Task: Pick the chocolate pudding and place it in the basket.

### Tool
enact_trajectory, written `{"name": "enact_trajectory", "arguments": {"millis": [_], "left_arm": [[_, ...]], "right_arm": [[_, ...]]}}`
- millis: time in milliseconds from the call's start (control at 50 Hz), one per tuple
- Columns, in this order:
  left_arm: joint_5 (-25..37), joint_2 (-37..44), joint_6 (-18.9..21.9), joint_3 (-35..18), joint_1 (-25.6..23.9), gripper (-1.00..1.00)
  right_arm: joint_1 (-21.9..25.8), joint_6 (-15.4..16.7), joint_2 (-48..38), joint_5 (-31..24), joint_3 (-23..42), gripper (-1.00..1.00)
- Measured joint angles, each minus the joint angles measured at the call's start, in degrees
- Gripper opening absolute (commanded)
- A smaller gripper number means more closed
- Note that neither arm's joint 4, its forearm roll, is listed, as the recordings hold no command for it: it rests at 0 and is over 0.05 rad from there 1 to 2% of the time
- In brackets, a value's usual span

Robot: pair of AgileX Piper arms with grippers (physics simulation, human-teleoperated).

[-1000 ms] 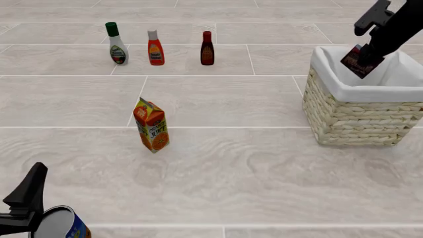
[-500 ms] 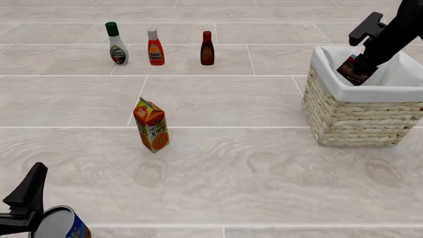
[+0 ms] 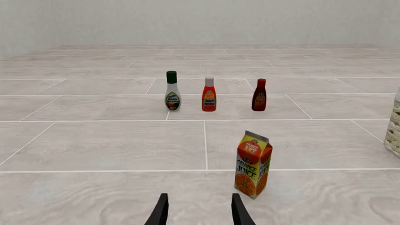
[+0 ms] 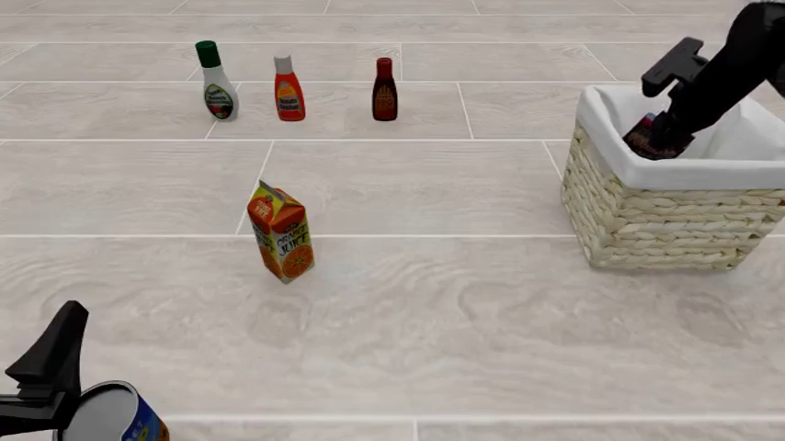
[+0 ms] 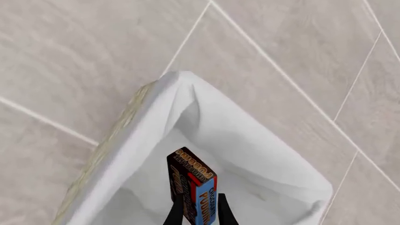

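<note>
The basket is rough woven straw-coloured wicker, lined with smooth matt white cloth. The pudding is a printed cardboard carton with a slight sheen. The desk looks like matt pale wood-grain tiles.

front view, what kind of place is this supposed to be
Likely a simulated tabletop test scene, not a real room: a flat rendered tile-patterned surface, grocery items like the orange juice carton standing spaced apart, and a lined wicker basket as the drop target.
</note>
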State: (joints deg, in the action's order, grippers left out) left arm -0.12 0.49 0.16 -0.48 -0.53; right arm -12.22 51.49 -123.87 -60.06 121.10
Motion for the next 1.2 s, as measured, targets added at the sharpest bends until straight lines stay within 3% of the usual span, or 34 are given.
{"name": "enact_trajectory", "arguments": {"millis": [920,940,1200], "left_arm": [[0.0,0.0,0.0,0.0,0.0,1.0],[0.0,0.0,0.0,0.0,0.0,1.0],[0.0,0.0,0.0,0.0,0.0,1.0]], "right_arm": [[-1.3,-0.8,-0.1,3.4,-5.1,-1.0],[-1.3,-0.8,-0.1,3.4,-5.1,1.0],[-1.3,-1.7,0.3,3.6,-5.7,1.0]]}}
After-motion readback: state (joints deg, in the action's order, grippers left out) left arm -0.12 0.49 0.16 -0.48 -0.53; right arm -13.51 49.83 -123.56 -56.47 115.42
